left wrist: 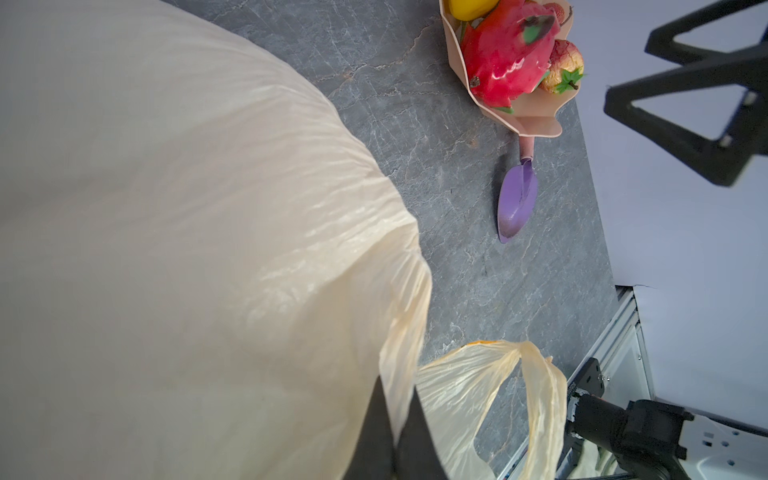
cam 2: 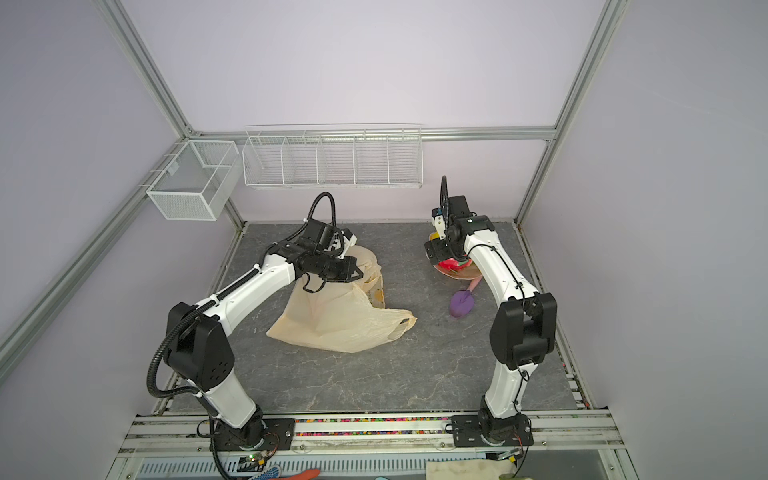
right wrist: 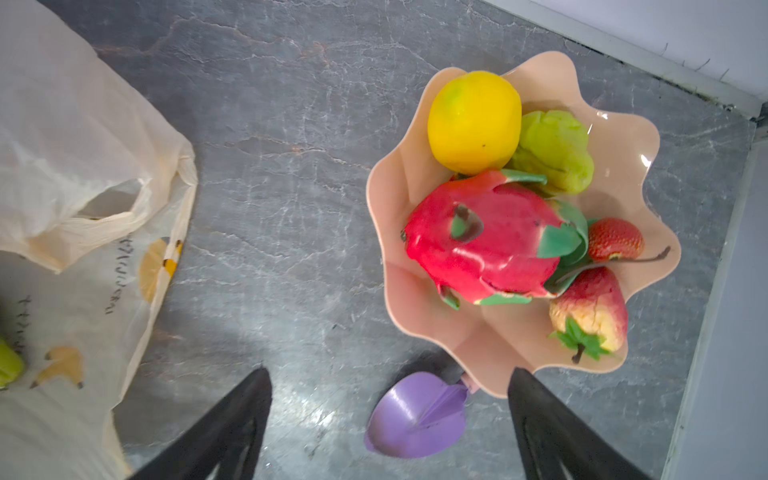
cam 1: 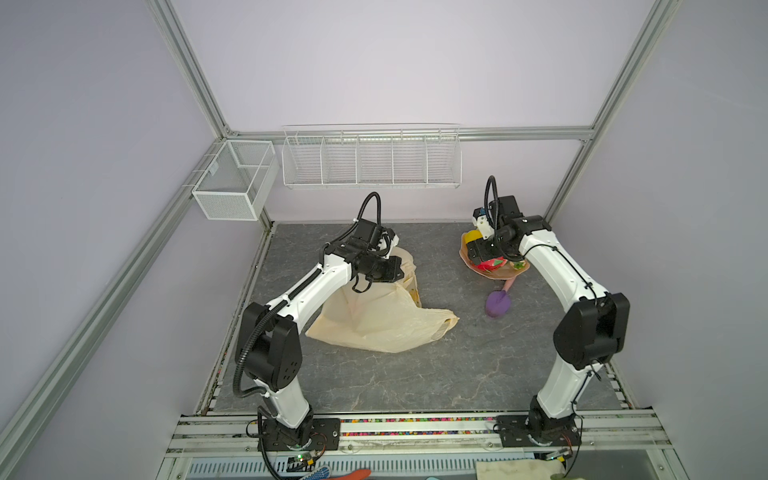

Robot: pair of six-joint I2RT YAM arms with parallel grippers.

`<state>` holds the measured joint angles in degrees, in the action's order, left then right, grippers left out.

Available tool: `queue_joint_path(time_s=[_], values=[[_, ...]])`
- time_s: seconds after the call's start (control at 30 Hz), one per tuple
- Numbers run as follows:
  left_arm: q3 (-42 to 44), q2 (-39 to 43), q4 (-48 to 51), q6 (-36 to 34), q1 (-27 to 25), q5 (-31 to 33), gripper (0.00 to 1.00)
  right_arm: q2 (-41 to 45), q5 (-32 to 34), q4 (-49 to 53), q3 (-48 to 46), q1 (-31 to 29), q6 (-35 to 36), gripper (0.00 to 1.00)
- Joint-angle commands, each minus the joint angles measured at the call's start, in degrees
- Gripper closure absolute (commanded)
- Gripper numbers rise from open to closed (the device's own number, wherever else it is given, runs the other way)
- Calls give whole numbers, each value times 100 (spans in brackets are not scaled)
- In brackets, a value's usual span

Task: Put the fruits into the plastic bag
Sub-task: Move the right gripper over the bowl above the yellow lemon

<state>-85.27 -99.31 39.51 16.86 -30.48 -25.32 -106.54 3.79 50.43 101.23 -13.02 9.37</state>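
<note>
The left gripper [left wrist: 395, 415] is clenched on the edge of the plastic bag [cam 1: 374, 316], which lies on the desk [right wrist: 291, 166] well apart from the pink dish [right wrist: 648, 166], where the fruits [right wrist: 482, 249] sit piled. The right gripper [right wrist: 390, 372] hangs released above that dish. It would do best to lower straight over the yellow citrus [right wrist: 473, 122] at the dish's rim, then close without tipping the dish.
</note>
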Motion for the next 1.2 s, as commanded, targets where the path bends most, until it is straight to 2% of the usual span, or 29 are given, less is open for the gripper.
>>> queue_joint_path(time_s=[0.0, 0.13, 0.53, 0.93, 1.17], values=[[-64, 148, 39, -121, 15, 82, 100, -388, -198, -145, 458, 175, 720, 8], [-120, 131, 134, -122, 9, 126, 100, -1112, -299, 92, 1187, 420, 884, 7], [-495, -8, 564, -71, -5, 156, 100, -2982, -490, 672, 3274, 514, 1126, 7], [-808, -207, 812, -78, -85, 168, 100, -3534, -330, 485, 3627, 581, 1155, 6], [-885, -256, 857, -69, -133, 187, 100, -3755, -370, 484, 3805, 624, 1123, 1]])
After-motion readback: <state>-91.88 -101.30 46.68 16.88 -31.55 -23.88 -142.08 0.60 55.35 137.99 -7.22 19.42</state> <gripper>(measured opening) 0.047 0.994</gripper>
